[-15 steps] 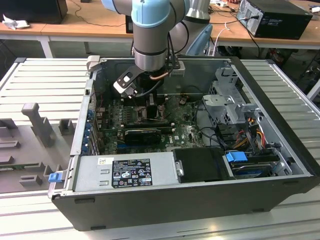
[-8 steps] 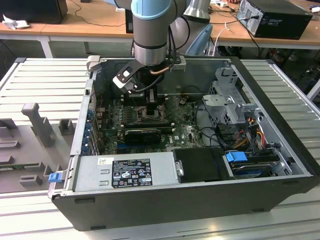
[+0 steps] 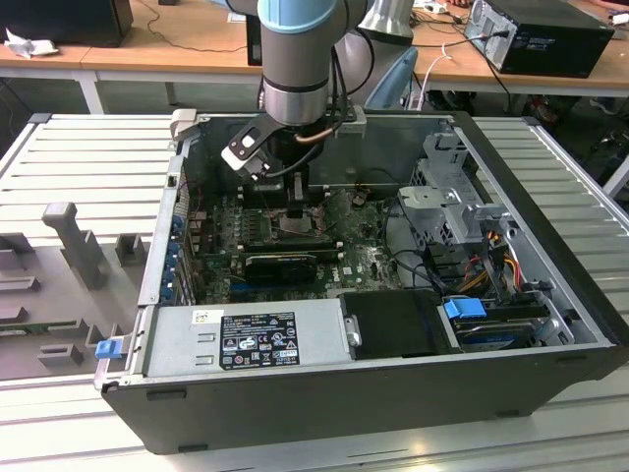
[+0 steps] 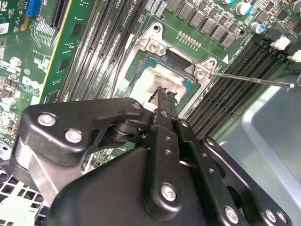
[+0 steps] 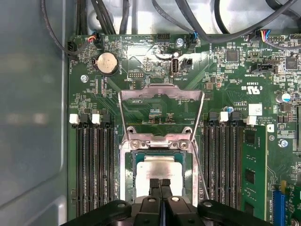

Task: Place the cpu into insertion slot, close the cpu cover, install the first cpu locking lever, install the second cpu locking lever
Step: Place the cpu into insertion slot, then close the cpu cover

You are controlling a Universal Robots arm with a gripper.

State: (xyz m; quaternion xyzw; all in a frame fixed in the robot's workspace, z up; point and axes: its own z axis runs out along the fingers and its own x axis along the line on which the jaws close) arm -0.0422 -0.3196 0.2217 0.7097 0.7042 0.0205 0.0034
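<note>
1. Cpu (image 5: 157,165) lies beneath your hand (image 5: 160,183); your arm (image 3: 300,59) drops steeply from above into the open computer case (image 3: 393,393), with the wrist low over the motherboard (image 5: 225,80).
2. Your hand has its fingers pressed together with nothing pinched between them. In both wrist views the fingertips (image 4: 162,94) sit over one edge of the cpu; you cannot tell whether they touch it.
3. Your computer case lies on its side on the ribbed worktop (image 3: 69,147). It holds the motherboard, a grey power supply (image 3: 246,339) and a metal drive cage (image 3: 452,187) toward the exterior view's right.
4. Your insertion slot (image 5: 125,174) has a silver-grey rim and black memory slots (image 5: 94,165) on both sides; the cpu lies flat inside it.
5. Your cpu cover (image 5: 160,92) appears swung up from one edge of the slot, with green board showing through its window. A thin lever rod (image 4: 249,78) juts out from a slot corner.
6. Your cpu is square, its silvery face up and smeared with pale beige residue.
</note>
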